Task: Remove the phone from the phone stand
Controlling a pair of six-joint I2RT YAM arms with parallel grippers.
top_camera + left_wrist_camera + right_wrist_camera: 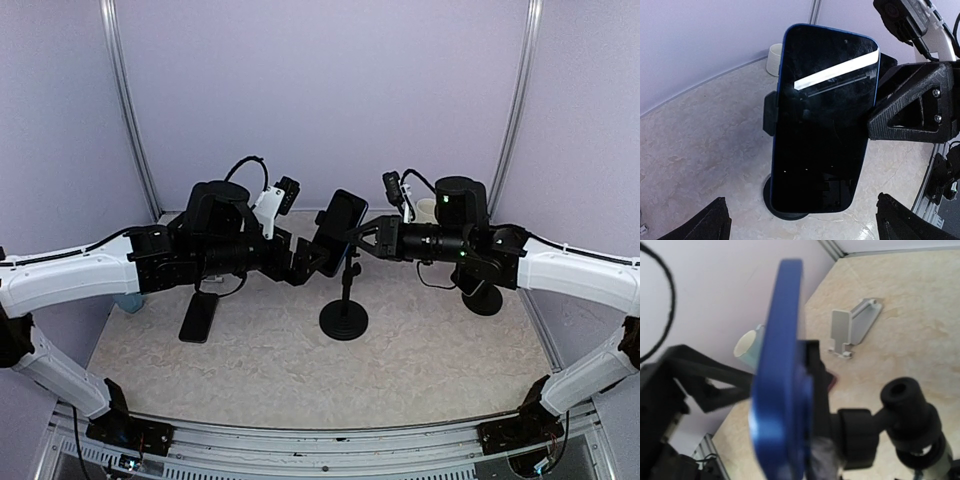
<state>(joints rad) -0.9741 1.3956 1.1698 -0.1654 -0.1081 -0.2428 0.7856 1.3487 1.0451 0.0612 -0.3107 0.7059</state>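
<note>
A blue-edged phone (338, 232) with a dark screen sits upright in the clamp of a black phone stand (344, 321) at the table's middle. It fills the left wrist view (825, 120). My left gripper (318, 258) is open just left of the phone. Its fingertips (710, 222) show wide apart at the bottom corners, clear of the phone. My right gripper (362, 240) is closed on the phone's right edge. The right wrist view shows the phone edge-on (782, 370) with the stand's clamp (812, 390) behind it. Its own fingers are out of frame.
A second dark phone (199, 316) lies flat at the left. Another black stand base (484, 298) sits under the right arm. A white cup (427, 210) stands at the back right. A silver stand (855, 325) lies on the table. A pale blue cup (128, 300) is at the far left.
</note>
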